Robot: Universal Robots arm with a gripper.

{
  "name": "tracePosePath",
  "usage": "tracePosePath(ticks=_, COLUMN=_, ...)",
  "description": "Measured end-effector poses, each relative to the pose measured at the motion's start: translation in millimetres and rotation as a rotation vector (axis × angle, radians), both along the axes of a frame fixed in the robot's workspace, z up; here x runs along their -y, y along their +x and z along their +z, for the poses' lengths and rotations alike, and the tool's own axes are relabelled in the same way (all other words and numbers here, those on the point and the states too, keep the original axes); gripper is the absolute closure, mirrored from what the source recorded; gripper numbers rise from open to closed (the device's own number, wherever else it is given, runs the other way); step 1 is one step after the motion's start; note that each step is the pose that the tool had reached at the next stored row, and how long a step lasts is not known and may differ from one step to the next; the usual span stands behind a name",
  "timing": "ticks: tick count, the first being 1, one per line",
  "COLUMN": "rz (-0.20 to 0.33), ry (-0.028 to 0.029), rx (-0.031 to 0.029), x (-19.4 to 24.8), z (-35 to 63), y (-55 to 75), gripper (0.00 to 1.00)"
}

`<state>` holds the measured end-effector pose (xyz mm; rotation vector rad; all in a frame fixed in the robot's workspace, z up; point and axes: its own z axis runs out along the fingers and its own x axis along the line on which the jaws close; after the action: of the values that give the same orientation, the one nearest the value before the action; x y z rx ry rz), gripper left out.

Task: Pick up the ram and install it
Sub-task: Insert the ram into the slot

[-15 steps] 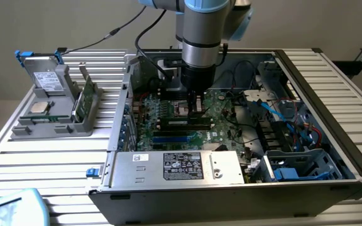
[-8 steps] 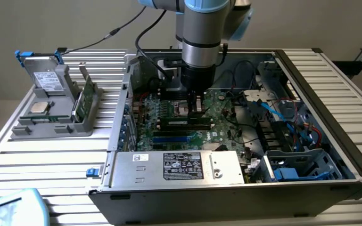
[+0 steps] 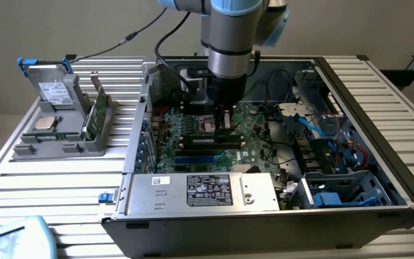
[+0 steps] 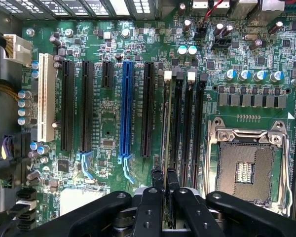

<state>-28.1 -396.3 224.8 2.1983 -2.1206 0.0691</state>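
My gripper (image 4: 164, 180) is shut on the ram (image 4: 166, 128), a thin green stick seen edge-on. The stick runs along the outermost of the black memory slots (image 4: 178, 123) on the green motherboard (image 4: 108, 118), beside the open processor socket (image 4: 244, 168). In the exterior view the gripper (image 3: 225, 123) reaches straight down into the open computer case (image 3: 365, 102), its tip just above the board's (image 3: 192, 127) memory slots (image 3: 211, 141). Whether the ram touches the slot I cannot tell.
On the exterior view's left, a grey holder (image 3: 56, 137) outside the case carries a labelled drive (image 3: 52, 91), a silver processor chip (image 3: 45, 123) and a green board (image 3: 101, 110) standing upright. The power supply (image 3: 203, 190) and blue and red cables (image 3: 329, 129) crowd the case around the board.
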Motion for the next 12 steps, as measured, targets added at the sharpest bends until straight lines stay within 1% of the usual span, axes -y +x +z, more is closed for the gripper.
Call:
tracePosePath(ticks=2, rz=0.000, ry=0.0013, rx=-0.0001, x=0.1, z=-0.8, y=-0.1, gripper=0.86)
tracePosePath(ticks=9, rz=0.000, ry=0.0021, rx=-0.0002, x=0.0, z=-1.6, y=0.0, gripper=0.86)
tracePosePath(ticks=10, rz=0.000, ry=0.0027, rx=-0.0002, x=0.0, z=-1.7, y=0.0, gripper=0.86)
tracePosePath(ticks=12, rz=0.000, ry=0.0066, rx=-0.0002, x=-0.1, z=-2.0, y=0.0, gripper=0.86)
